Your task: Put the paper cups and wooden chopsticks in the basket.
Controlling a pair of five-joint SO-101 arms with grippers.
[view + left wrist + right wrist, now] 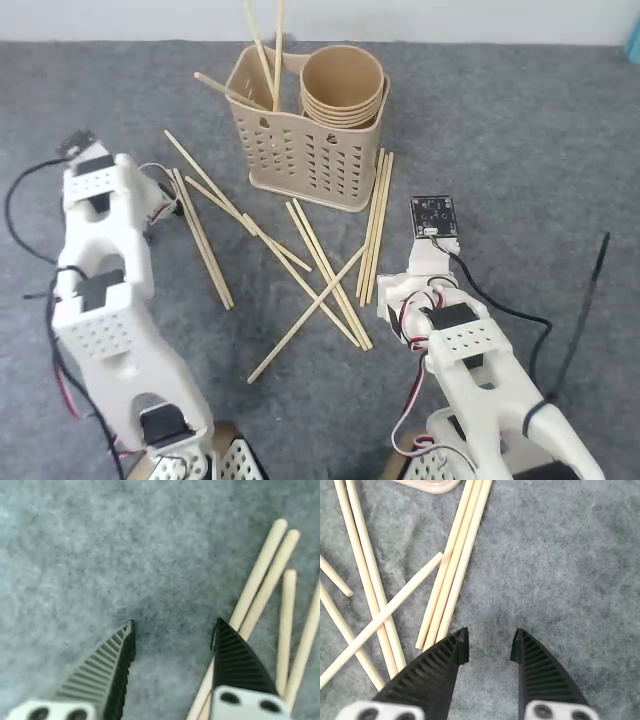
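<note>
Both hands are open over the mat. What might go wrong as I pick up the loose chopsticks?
The loose chopsticks lie crossed, so lifting one may drag or flick its neighbours.
The left hand has one finger over a chopstick pair, not astride it, so closing could miss.
The upright chopsticks in the basket lean out past its rim, so new ones may topple out.

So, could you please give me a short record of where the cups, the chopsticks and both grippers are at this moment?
basket: upright on the grey mat
paper cups: stacked, inside the basket
chopsticks in basket: a few, sticking out over the rim
loose chopsticks: many, scattered on the mat in front of and beside the basket
left gripper: open, low over the mat, beside some chopsticks
right gripper: open, over bare mat beside three chopsticks lying together
task state: cups in; most chopsticks not yet in
</note>
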